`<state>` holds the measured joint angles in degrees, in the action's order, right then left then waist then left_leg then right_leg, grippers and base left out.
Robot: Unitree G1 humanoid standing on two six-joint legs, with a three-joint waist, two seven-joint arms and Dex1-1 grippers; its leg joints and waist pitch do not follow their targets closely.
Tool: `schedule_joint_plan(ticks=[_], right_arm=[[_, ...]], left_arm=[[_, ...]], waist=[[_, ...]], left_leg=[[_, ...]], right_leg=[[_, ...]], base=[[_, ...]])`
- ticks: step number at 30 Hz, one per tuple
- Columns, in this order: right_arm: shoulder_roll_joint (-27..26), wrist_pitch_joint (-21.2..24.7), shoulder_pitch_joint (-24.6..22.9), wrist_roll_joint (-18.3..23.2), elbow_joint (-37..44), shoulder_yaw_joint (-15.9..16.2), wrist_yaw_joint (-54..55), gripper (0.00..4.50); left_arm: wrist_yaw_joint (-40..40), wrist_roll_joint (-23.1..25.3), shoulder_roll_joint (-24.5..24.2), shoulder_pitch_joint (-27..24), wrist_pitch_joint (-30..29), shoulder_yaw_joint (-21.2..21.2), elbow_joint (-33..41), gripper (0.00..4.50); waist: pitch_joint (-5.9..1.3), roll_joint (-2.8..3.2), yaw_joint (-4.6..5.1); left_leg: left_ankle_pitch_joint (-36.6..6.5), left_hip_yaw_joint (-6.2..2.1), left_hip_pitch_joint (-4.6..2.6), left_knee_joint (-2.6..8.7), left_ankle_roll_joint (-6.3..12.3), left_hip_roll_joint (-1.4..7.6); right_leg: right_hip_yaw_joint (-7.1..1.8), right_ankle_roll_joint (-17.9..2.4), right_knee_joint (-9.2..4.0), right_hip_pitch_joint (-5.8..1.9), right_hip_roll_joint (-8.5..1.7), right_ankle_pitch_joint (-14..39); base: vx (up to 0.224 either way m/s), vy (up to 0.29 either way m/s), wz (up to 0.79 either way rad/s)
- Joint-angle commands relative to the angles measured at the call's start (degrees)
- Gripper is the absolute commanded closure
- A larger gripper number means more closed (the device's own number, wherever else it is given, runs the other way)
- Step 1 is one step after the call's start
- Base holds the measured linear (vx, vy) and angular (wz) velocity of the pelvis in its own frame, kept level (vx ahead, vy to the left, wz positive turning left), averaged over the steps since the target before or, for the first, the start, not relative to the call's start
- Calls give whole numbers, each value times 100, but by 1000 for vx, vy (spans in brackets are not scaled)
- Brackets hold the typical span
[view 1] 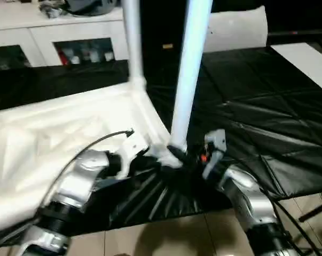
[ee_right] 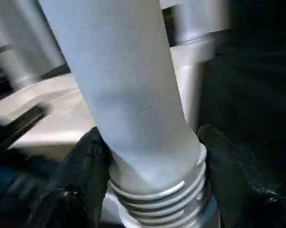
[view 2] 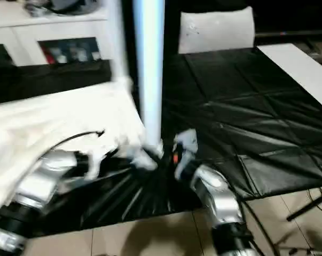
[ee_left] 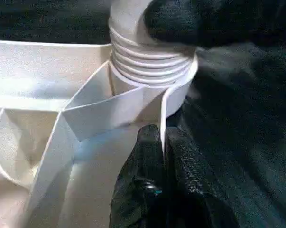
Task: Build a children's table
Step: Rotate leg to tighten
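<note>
Currently a white tubular leg (view 1: pixel 190 74) is being screwed into a round corner socket (ee_left: pixel 173 92) of the upturned white tabletop (view 1: pixel 54 144), which lies ribs-up on the black-covered work table (view 1: pixel 257 117), its socketed corner just left of centre. The right gripper (ee_right: pixel 150 156) clasps the leg's base, one black finger at nine o'clock and one at three o'clock of the tube, just above threads that are not yet fully seated. The left gripper (ee_left: pixel 162 161) is pinched narrow on the tabletop's thin rim at six o'clock of the socket, steadying it. Another leg (view 1: pixel 133 42) stands upright at the corner beyond, toward twelve o'clock. Next, I judge, the leg needs further turning while the tabletop stays braced. Behind, a white glass-door cabinet (view 1: pixel 80 40) holds small, indistinct items.
</note>
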<state>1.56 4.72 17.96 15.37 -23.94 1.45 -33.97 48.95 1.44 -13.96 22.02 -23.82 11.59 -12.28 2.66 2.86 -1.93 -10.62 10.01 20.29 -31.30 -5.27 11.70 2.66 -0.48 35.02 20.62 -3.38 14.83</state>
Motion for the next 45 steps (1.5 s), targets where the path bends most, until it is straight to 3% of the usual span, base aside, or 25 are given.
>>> schedule_joint_plan(ticks=[1, 2, 4, 8, 10, 11, 13, 15, 16, 18, 19, 22, 23, 25, 28, 31, 34, 37, 39, 42, 45], right_arm=[[-147, 370, -48, -82, -897, -188, 846, 188], [-180, 375, 21, -94, -976, -218, 976, 188], [-290, 406, 182, -87, -1132, -337, 1282, 188], [-335, 381, 274, -218, -1273, -405, 1512, 188], [-321, 341, 258, -214, -1297, -425, 1509, 188], [-312, 295, 234, -188, -1290, -452, 1497, 133], [-293, 200, 202, -150, -1255, -509, 1512, 119], [-249, 140, 185, -109, -1216, -588, 1527, 113], [-242, 129, 183, -112, -1211, -596, 1528, 98], [-148, 59, 78, -64, -956, -636, 1357, 73], [-124, 44, 51, -61, -892, -643, 1328, 69], [-8, 22, -102, 40, -537, -643, 1034, 36], [163, -28, -285, 159, -166, -584, 632, 22], [256, -33, -366, 191, -9, -541, 457, 15], [895, 52, -744, 321, 724, -262, -564, 7], [1643, 229, -960, 411, 1241, -16, -1559, 7], [1961, 315, -930, 443, 1358, 35, -1956, 7], [2291, 334, -841, 384, 1422, 148, -2366, 7], [2420, 306, -758, 309, 1398, 226, -2498, 7], [2689, 375, -417, 166, 1305, 570, -2998, 7], [2698, 342, -238, 59, 1212, 724, -3171, 7]], left_arm=[[-408, -199, 483, -4, -141, 62, 251, 450], [-494, -121, 525, 39, -125, 86, 199, 450], [-703, 135, 549, 151, -107, 223, 105, 450], [-644, 536, 242, 239, -165, 589, 96, 450], [-585, 583, 147, 247, -208, 626, 77, 450], [-515, 589, 76, 250, -210, 641, 56, 450], [-352, 560, -33, 247, -179, 663, 37, 450], [-190, 536, -149, 258, -71, 685, -13, 450], [-168, 531, -164, 260, -58, 691, -19, 450], [1, 502, -322, 287, 120, 711, -118, 450], [34, 485, -354, 294, 140, 713, -142, 450], [243, 467, -516, 324, 404, 772, -280, 450], [446, 429, -646, 347, 620, 803, -420, 450], [556, 409, -697, 353, 721, 823, -470, 450], [1039, 390, -972, 452, 1115, 951, -743, 450], [1583, 404, -1212, 637, 1615, 1134, -1061, 450], [1902, 373, -1294, 733, 1897, 1243, -1201, 450], [2305, 287, -1356, 836, 2187, 1357, -1353, 450], [2519, 248, -1376, 881, 2313, 1406, -1416, 450], [3011, 280, -1419, 1067, 2656, 1618, -1606, 450], [3159, 345, -1403, 1154, 2868, 1696, -1748, 450]], waist=[[-172, -48, -35], [-175, -52, -26], [-168, -58, -14], [-148, -12, -26], [-137, -31, 0], [-137, -16, 5], [-138, -25, 7], [-163, -35, -11], [-188, -43, -20], [-188, -30, -25], [-198, -50, -34], [-217, -42, -66], [-213, -69, -102], [-224, -59, -147], [-236, -54, -220], [-201, -80, -237], [-198, -78, -215], [-207, -75, -183], [-255, -66, -202], [-293, -91, -236], [-297, -87, -332]], left_leg=[[-701, -68, 69, 328, 301, 141], [-537, -60, 73, 301, 357, 130], [-503, -54, 75, 292, 411, 120], [-788, -69, 49, 329, 297, 158], [-996, -70, 42, 352, 210, 159], [-1116, -73, 28, 360, 170, 167], [-1161, -70, 30, 358, 142, 163], [-1057, -65, 18, 338, 146, 168], [-809, -66, 34, 312, 171, 158], [-614, -65, 37, 295, 222, 148], [-536, -59, 35, 278, 259, 136], [-445, -51, 11, 255, 326, 140], [-448, -47, 15, 242, 388, 129], [-363, -51, 19, 231, 420, 143], [-247, -61, 42, 203, 465, 139], [-586, -63, 44, 225, 413, 122], [-765, -56, 38, 238, 392, 133], [-793, -48, 28, 231, 411, 154], [-426, -43, 23, 176, 513, 168], [-133, -32, 38, 123, 655, 149], [-253, -20, 14, 105, 709, 169]], right_leg=[[-255, -1081, -493, -148, -427, 418], [-248, -1104, -471, -144, -402, 53], [-237, -1127, -468, -144, -397, -119], [-241, -1087, -481, -131, -402, 105], [-241, -1082, -492, -129, -397, 266], [-249, -1078, -503, -118, -401, 384], [-259, -1077, -510, -119, -405, 417], [-274, -1141, -493, -123, -414, 204], [-272, -1159, -432, -160, -393, -260], [-252, -1189, -396, -164, -380, -770], [-254, -1193, -380, -177, -379, -992], [-254, -1215, -355, -178, -377, -1334], [-253, -1163, -363, -195, -361, -1363], [-259, -1123, -336, -200, -364, -1509], [-230, -1019, -293, -212, -344, -1841], [-223, -971, -364, -219, -351, -1197], [-226, -1033, -403, -200, -384, -518], [-237, -1155, -413, -193, -406, -240], [-242, -1372, -334, -193, -394, -851], [-221, -1457, -254, -214, -361, -1473], [-228, -1493, -245, -185, -399, -1400]], base=[[0, 0, 0], [0, 0, 0], [0, 0, 0], [0, 0, 0], [0, 0, 0], [0, 0, 0], [0, 0, 0], [0, 0, 0], [0, 0, 0], [0, 0, 0], [0, 0, 0], [0, 0, 0], [0, 0, 0], [0, 0, 0], [0, 0, 0], [0, 0, 0], [0, 0, 0], [0, 0, 0], [0, 0, 0], [0, 0, 0], [0, 0, 0]])
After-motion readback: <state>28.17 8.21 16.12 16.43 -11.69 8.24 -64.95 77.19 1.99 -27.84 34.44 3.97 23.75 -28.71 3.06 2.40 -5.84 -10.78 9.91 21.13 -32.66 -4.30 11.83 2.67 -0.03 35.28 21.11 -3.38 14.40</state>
